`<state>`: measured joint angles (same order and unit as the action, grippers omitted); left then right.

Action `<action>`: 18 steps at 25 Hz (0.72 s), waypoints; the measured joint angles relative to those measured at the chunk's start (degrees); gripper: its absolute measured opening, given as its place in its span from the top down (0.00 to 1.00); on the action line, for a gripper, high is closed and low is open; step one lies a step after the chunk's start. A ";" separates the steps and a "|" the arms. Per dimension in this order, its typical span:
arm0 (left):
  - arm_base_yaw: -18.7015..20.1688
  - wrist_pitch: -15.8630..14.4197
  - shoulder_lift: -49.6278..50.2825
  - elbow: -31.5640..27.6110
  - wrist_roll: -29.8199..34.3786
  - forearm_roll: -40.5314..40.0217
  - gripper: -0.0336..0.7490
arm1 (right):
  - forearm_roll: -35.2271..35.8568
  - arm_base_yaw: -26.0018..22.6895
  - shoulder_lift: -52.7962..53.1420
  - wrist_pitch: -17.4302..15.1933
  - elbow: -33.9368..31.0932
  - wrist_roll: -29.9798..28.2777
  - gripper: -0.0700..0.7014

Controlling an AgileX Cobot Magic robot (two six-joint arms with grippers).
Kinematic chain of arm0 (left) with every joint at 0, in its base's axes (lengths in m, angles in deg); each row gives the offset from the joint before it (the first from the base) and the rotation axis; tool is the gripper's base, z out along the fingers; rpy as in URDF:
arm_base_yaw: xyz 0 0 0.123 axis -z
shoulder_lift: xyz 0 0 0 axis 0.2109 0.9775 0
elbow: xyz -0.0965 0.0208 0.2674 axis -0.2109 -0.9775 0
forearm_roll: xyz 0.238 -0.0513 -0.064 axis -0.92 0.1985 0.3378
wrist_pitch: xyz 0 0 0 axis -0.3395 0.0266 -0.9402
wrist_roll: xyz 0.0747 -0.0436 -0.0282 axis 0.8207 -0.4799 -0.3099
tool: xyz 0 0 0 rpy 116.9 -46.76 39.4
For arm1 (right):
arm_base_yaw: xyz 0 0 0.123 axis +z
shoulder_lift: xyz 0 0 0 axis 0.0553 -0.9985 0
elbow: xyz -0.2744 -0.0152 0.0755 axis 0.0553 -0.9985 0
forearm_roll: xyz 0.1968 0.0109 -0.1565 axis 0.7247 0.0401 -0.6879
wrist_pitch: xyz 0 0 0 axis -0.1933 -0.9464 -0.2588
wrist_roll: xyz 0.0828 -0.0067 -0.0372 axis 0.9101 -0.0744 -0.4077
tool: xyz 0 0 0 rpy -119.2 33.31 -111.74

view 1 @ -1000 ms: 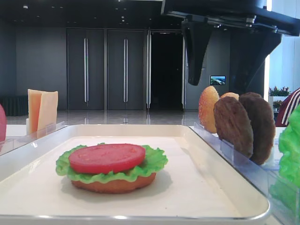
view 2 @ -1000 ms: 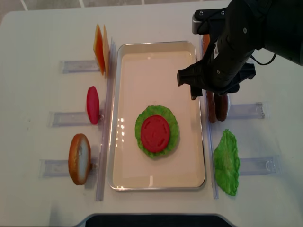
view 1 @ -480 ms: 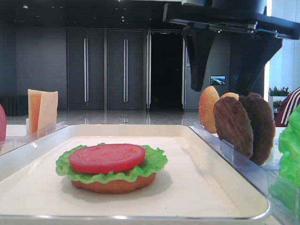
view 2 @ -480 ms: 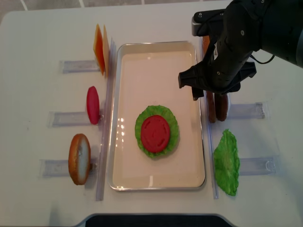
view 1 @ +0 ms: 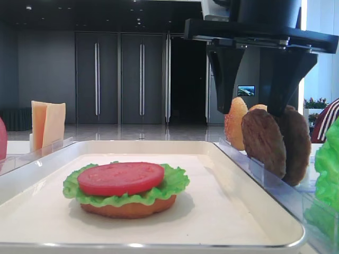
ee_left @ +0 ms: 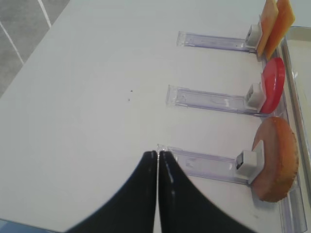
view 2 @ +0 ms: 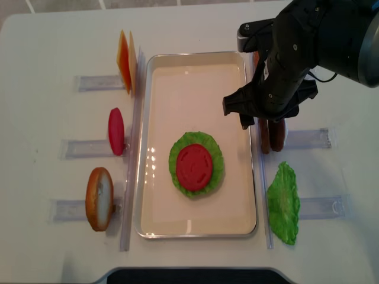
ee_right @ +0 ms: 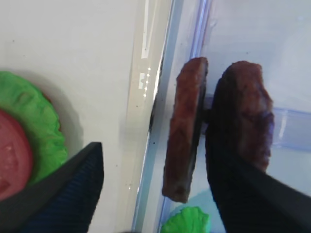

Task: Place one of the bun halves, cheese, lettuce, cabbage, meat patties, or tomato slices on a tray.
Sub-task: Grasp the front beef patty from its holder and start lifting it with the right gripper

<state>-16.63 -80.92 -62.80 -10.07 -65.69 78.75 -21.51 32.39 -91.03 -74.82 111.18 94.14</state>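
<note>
In the cream tray (view 2: 195,77) a flat bun half (view 1: 127,210) carries lettuce (view 2: 177,148) and a tomato slice (view 2: 194,167). Two brown meat patties (view 2: 270,135) stand on edge in a clear holder right of the tray. My right gripper (ee_right: 154,160) hangs open just above them. The patty nearer the tray (ee_right: 184,131) lies between its fingers, and the other patty (ee_right: 243,116) sits under the right finger. Nothing is held. My left gripper (ee_left: 157,154) is shut and empty over the table, left of a bun half (ee_left: 274,158).
Left of the tray, cheese slices (view 2: 125,59), a tomato slice (view 2: 116,131) and a bun half (view 2: 99,198) stand in clear holders. Speckled bun halves (view 1: 234,121) stand behind the patties. A lettuce leaf (view 2: 283,202) stands in a holder at the right front.
My right gripper has come down toward the upright patties, still open. The stack in the tray has not moved.
</note>
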 joint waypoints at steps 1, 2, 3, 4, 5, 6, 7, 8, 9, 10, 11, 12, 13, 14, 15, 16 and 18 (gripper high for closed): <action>0.00 0.00 0.00 0.00 0.00 0.00 0.96 | -0.23 0.00 0.00 0.07 0.00 0.00 0.30; 0.00 0.00 0.00 0.00 0.00 0.00 0.96 | -0.57 0.00 0.00 0.08 0.00 0.00 0.30; 0.00 0.00 0.00 0.00 0.00 0.00 0.96 | -0.89 0.00 0.00 0.14 0.00 0.00 0.30; 0.00 0.00 0.00 0.00 0.00 0.00 0.96 | -1.04 0.00 0.00 0.21 0.00 0.00 0.30; 0.00 0.00 0.00 0.00 0.00 0.00 0.96 | -1.10 0.00 -0.04 0.26 0.00 0.00 0.30; 0.00 0.00 0.00 0.00 0.00 0.00 0.96 | -1.15 0.00 -0.27 0.26 0.00 0.00 0.30; 0.00 0.00 0.00 0.00 0.00 0.00 0.96 | -1.15 0.00 -0.52 0.26 0.00 0.00 0.30; 0.00 0.00 0.00 0.00 0.00 0.00 0.96 | -1.15 0.00 -0.94 0.20 0.00 0.00 0.30; 0.00 0.00 0.00 0.00 0.00 0.00 0.96 | -1.15 0.00 -1.36 0.20 0.00 0.00 0.30; 0.00 0.00 0.00 0.00 0.00 0.00 0.96 | -1.21 0.00 -1.72 0.20 0.00 0.00 0.30; 0.00 0.00 0.00 0.00 0.00 0.00 0.96 | -1.29 0.00 -1.97 0.20 0.00 0.00 0.30; 0.00 0.00 0.00 0.00 0.00 0.00 0.96 | -1.48 0.00 -2.15 0.20 0.01 0.00 0.30; 0.00 0.00 0.00 0.00 0.00 0.00 0.96 | -1.82 0.00 -2.20 0.20 0.01 0.00 0.30; 0.00 0.00 0.00 0.00 0.00 0.00 0.96 | -2.16 0.00 -2.23 0.20 0.01 0.00 0.30; 0.00 0.00 0.00 0.00 0.00 0.00 0.96 | -2.48 0.00 -2.27 0.20 0.01 0.00 0.31; 0.00 0.00 0.00 0.00 0.00 0.00 0.96 | -2.65 0.00 -2.50 0.20 0.01 0.00 0.32; 0.00 0.00 0.00 0.00 0.00 0.00 0.96 | -2.82 0.00 -3.06 0.20 0.01 0.00 0.36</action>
<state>-16.63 -80.92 -62.80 -10.07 -65.69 78.75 -24.34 32.39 -94.08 -74.62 111.19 94.14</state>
